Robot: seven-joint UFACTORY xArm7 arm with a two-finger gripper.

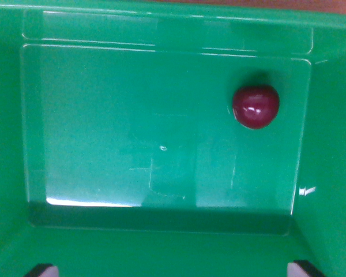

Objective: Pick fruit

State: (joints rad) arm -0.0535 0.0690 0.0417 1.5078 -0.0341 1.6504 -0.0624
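Wrist view, looking straight down into a green plastic bin (161, 242). We see its flat floor framed by four sloping walls, and the floor carries faint scuff marks and pale reflections of overhead light, strongest along the lower edge.

The only thing in the bin is a small, round, dark red fruit (255, 107). It lies on the floor in the upper part of the wrist view's right, near the right wall and close to the far corner, but touching neither wall. Its glossy skin shows two small highlights, and a soft shadow falls just above it.

At the bottom edge of the view we note two dark tips, one at the wrist view's left (39, 270) and one at the wrist view's right (307, 269). We take these to be the ends of the claw's fingers. They stand far apart, at opposite sides of the frame, so the claw (173, 271) is spread wide and holds nothing. The fruit lies well apart from both tips, up and to the right of the midline between them.
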